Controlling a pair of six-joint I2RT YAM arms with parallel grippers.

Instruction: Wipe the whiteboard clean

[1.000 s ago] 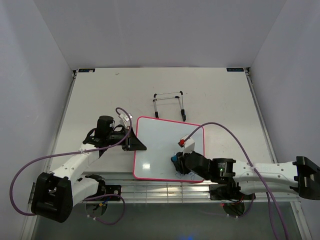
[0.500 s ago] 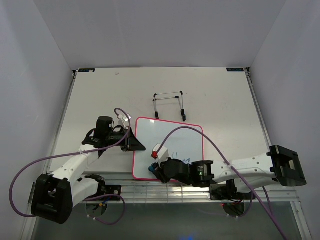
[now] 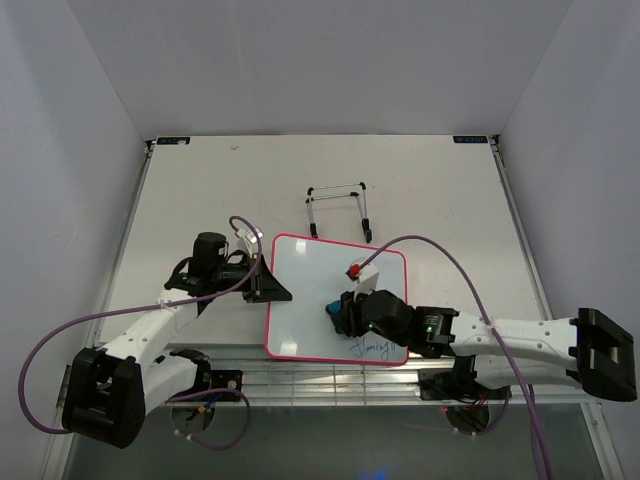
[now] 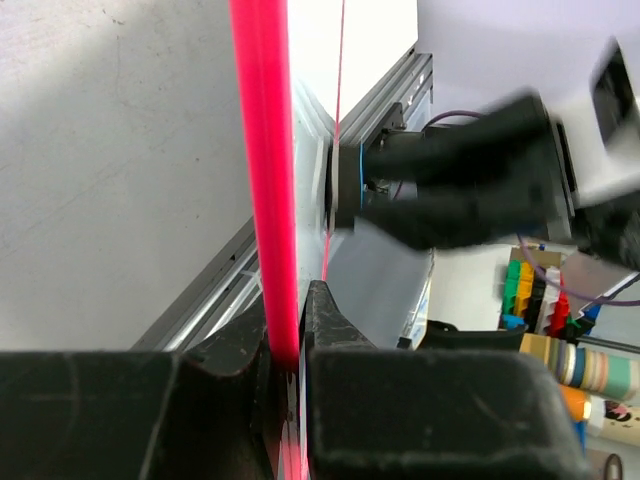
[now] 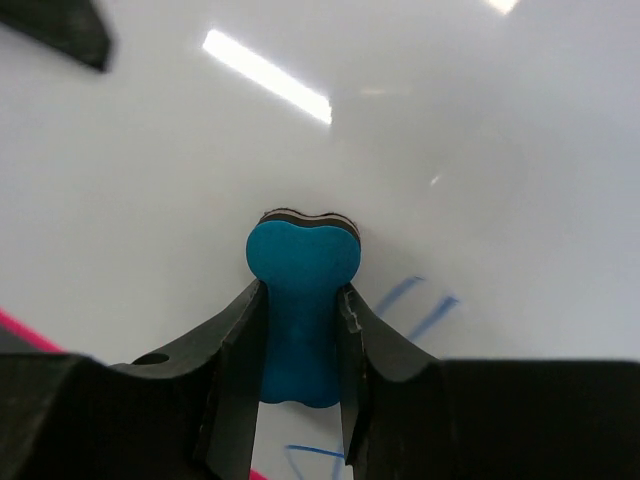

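The left gripper [image 3: 268,284] is clenched on the left edge of the whiteboard [image 3: 305,290], pinching its pink frame. It steadies the board at a tilt above the table [image 3: 200,190], close to the front edge. Most of the white face looks clean. The right gripper [image 3: 342,315] grasps the blue eraser [image 5: 302,262] and presses it on the board near the middle. Blue handwriting [image 3: 372,346] shows along the near edge, right of centre. I judge the wiping well along, with that patch left to clear.
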